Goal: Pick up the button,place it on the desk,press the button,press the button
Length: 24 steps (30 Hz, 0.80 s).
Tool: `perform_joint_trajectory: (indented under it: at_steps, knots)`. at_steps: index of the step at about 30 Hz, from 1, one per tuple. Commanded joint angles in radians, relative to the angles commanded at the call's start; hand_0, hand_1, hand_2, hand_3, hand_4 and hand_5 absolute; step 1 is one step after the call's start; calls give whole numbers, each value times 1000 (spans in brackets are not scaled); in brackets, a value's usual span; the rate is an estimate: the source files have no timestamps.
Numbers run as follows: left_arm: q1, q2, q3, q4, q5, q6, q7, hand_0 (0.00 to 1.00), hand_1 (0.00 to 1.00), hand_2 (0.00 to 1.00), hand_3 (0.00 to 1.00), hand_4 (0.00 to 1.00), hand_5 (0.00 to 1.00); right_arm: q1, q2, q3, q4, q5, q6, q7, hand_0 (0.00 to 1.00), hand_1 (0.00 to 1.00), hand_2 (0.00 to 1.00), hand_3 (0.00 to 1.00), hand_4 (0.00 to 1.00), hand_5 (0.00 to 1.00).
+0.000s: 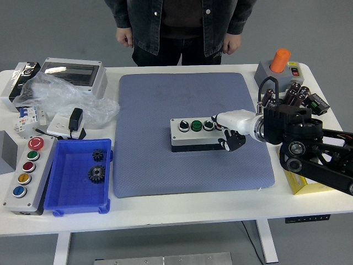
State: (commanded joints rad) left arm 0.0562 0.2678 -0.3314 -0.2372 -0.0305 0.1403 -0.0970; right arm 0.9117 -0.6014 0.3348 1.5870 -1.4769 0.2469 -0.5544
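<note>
A grey button box [190, 141] lies on the blue-grey mat [165, 105], near its middle. On its top sit a black-and-white knob [183, 126], two green buttons [196, 125] and, at the right end, a button hidden under my hand. My right hand [227, 131] reaches in from the right. Its white finger [229, 118] lies over the box's right end and its black fingers [233, 141] are curled against the right front corner. It holds nothing. The left arm is out of view.
A person stands at the far side, hands [126, 37] hanging by their sides. At left are a blue tray [66, 201] with gears, a second button box [15, 179], a plastic bag [60, 96] and a grey enclosure [74, 74]. An orange-topped switch [280, 59] stands back right.
</note>
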Motion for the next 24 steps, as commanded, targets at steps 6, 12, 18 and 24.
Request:
perform_joint_trajectory:
  at_steps: [6,12,18,24]
  knots:
    - [-1,0,0,0,0,-1,-2,708,759,683,702,765,441,3,4,-8,-14,6,-3,4,335,275,214,883,444,2]
    - [-2,0,-3,-1,2,-1,-3,708,759,683,702,765,443,7,10,-20,-17,8,-4,7,335,276,214,875,445,2]
    - [-4,-1,-3,-1,1,-1,-4,708,759,683,701,765,444,9,9,-21,-14,8,-7,12,335,274,213,873,445,2]
    - [-3,-2,2,-1,-2,-2,-4,708,759,683,701,766,444,14,-6,23,5,11,-12,19,329,273,213,865,445,2]
